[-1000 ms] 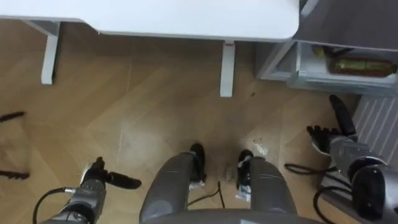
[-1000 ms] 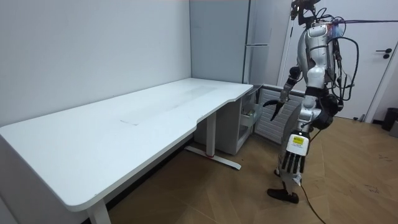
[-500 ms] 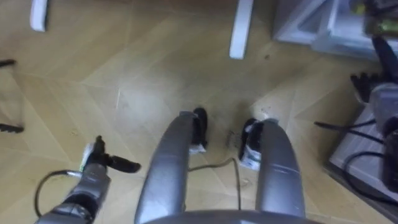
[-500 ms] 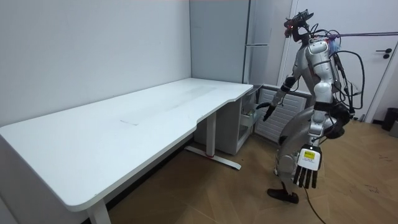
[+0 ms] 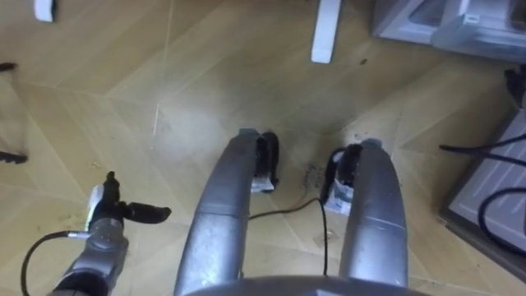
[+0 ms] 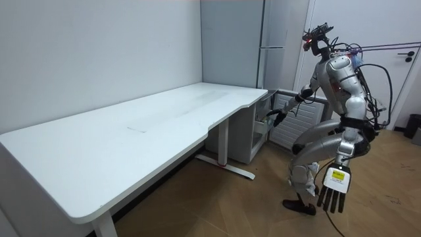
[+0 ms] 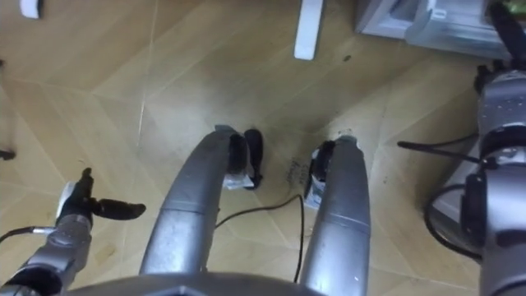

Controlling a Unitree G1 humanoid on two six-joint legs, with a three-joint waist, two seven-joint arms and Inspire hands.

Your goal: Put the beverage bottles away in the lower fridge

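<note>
Silver-grey rounded shells seen on thighs, torso and arms. Black joints noted at waist, black feet. Left hand: dark fingers, white tag with yellow patch on back. Right hand: dark fingers, grey forearm. Black cables looped behind back. Small dark head, red light on top.

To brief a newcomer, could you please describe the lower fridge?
Past the far end of the long white table stands a tall grey fridge. The lower fridge is its bottom part by the floor, the only compartment standing open, near the robot's right hand.
</note>
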